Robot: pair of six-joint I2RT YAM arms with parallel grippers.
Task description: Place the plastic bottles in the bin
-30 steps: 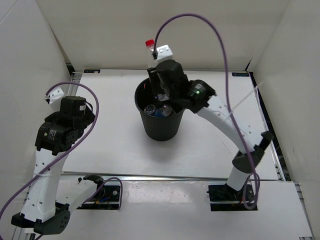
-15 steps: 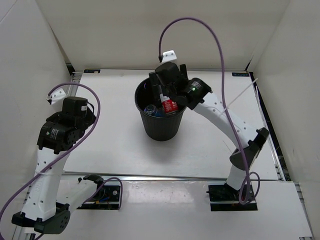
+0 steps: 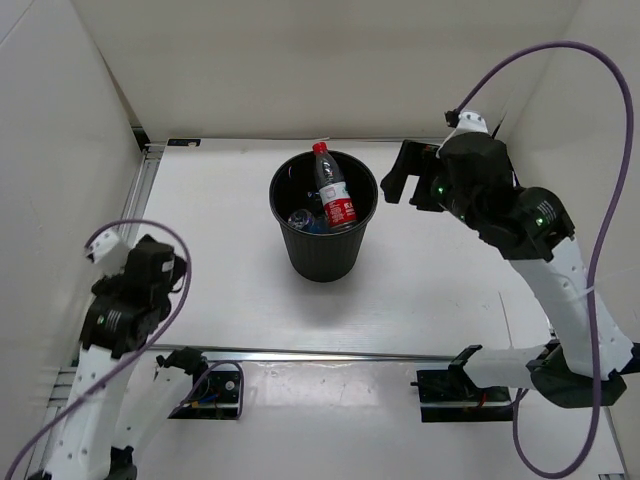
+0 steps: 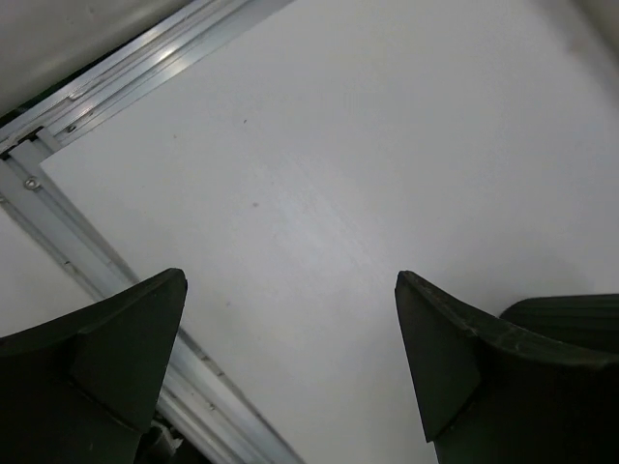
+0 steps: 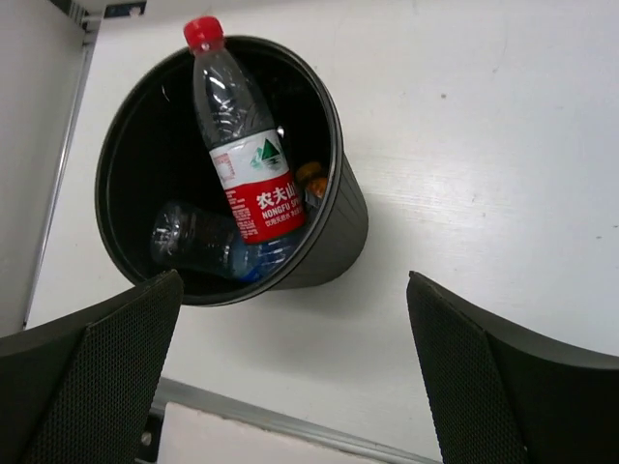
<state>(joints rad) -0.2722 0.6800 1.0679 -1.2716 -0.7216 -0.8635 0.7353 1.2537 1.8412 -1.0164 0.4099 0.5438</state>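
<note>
The black bin [image 3: 325, 262] stands mid-table. A red-labelled, red-capped plastic bottle [image 3: 336, 200] leans inside it, cap poking over the far rim. In the right wrist view that bottle [image 5: 253, 184] rests in the bin [image 5: 338, 227] above a clear blue-labelled bottle [image 5: 208, 246] and a small orange one [image 5: 311, 179]. My right gripper [image 3: 392, 185] hangs open and empty to the right of the bin, jaws wide [image 5: 295, 280]. My left gripper [image 3: 165, 268] is low at the near left, open and empty [image 4: 290, 278] over bare table.
White walls close in the table on three sides. An aluminium rail [image 4: 87, 266] runs along the left edge, right by my left gripper. Another rail [image 3: 330, 352] crosses the near edge in front of the arm bases.
My right gripper opened and let go of the red-labelled bottle, which now sits in the bin. The right arm then drew back to the right. The left arm sank toward the near left.
</note>
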